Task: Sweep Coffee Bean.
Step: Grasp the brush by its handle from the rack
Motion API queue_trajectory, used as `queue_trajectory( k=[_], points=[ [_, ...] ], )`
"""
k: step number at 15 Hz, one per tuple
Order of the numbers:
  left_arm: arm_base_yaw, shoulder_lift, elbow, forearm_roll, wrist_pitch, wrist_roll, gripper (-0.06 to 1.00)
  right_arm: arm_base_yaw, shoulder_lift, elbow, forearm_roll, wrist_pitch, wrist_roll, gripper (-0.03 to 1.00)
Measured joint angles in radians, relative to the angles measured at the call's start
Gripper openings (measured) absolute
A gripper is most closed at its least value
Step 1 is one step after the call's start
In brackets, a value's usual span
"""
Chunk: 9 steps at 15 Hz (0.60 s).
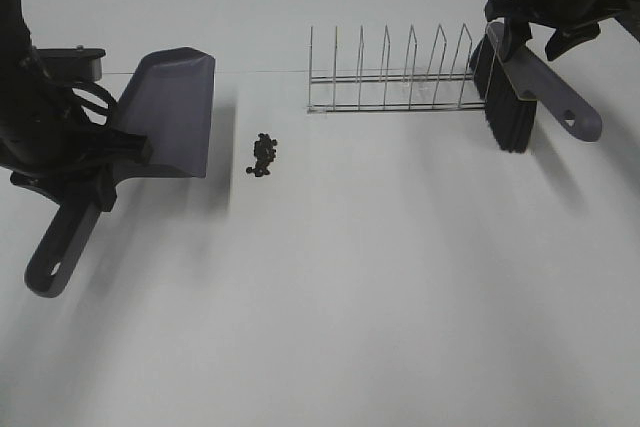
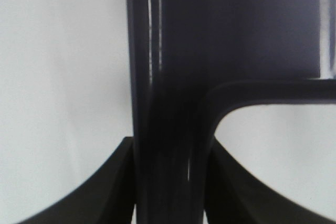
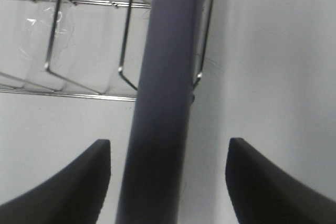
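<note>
The coffee beans (image 1: 264, 155) lie in a small dark heap on the white table, just right of the grey dustpan (image 1: 170, 112). My left gripper (image 1: 103, 175) is shut on the dustpan's handle (image 1: 60, 247); the left wrist view shows the fingers (image 2: 110, 182) pressed against the handle (image 2: 168, 103). A grey brush (image 1: 555, 97) with black bristles (image 1: 505, 112) sits at the right end of the rack. My right gripper (image 1: 520, 32) is over its head end. In the right wrist view the fingers (image 3: 79, 182) stand wide apart around the brush handle (image 3: 163, 103), not touching it. No beans show in either wrist view.
A wire dish rack (image 1: 395, 77) stands behind the beans, towards the right, close beside the brush; it also shows in the right wrist view (image 3: 79, 77). The white table (image 1: 350, 297) stretches forward from the beans.
</note>
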Motion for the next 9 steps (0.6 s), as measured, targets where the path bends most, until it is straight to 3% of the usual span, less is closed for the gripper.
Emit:
queue_trajectory(
  k=[7,9],
  points=[
    [0.0,0.0,0.0,0.0,-0.001,0.0,0.32,-0.003,0.071,-0.008,0.038,-0.089,-0.01,0.48],
    [0.0,0.0,0.0,0.0,-0.001,0.0,0.32,-0.003,0.085,-0.009,0.046,-0.092,-0.01,0.38]
  ],
)
